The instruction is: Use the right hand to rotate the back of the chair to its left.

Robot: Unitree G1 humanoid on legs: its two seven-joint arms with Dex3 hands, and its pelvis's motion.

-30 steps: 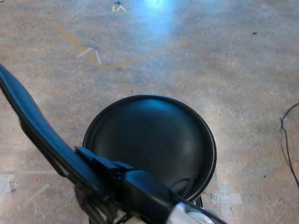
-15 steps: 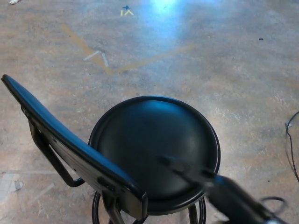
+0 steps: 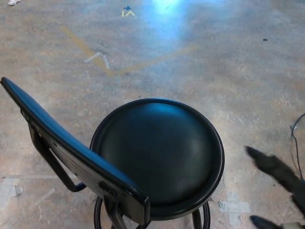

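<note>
Right hand (image 3: 276, 183) (blurred, seemingly empty) beside chair (image 3: 157, 152).

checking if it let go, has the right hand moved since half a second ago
Yes. The right hand has pulled off the chair seat toward the picture's right, now over the floor beside it.

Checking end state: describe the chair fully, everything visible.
The chair is black, with a round, smooth, slightly glossy seat, seen from above. Its backrest, a long slim padded bar on a dark frame, stands at the seat's left, running from upper left to bottom centre. A ring shows below the seat. It stands on mottled brown-grey floor. Nothing touches it; the right hand is off to its right.
</note>
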